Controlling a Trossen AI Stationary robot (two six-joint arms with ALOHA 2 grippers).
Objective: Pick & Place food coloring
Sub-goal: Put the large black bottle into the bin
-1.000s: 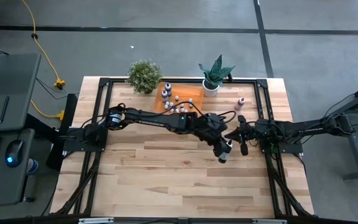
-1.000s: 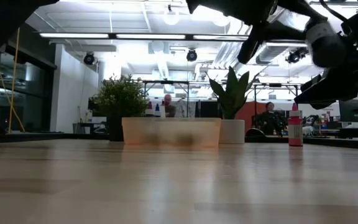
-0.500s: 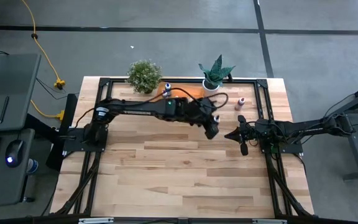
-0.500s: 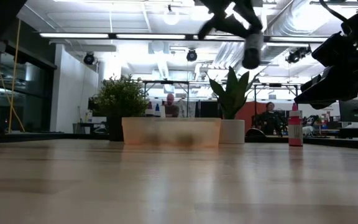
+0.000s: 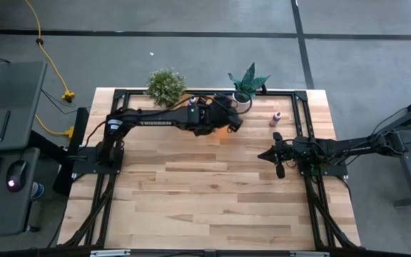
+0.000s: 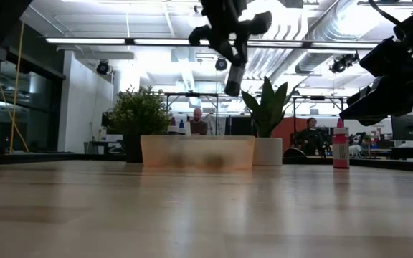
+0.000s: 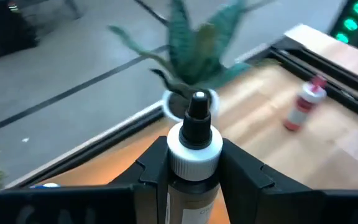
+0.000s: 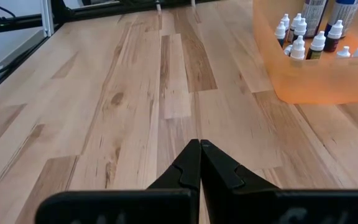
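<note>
Food coloring bottle (image 7: 194,152) | clamped in left pincer (image 7: 194,180) | above orange tray (image 8: 319,84)

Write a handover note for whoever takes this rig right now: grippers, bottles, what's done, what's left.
Left gripper: shut on a small white-collared, black-tipped food coloring bottle, held in the air over the orange translucent tray at the table's far edge, between the two potted plants.
Right gripper: shut, empty, waiting low over the table's right side.
Tray: already holds a cluster of small white-capped bottles.
Pink bottle with a white cap: stands alone on the wooden table, right of the tray.
Done: most bottles binned.
Left: lower and release the held bottle into the tray, then probably fetch the pink one.
</note>
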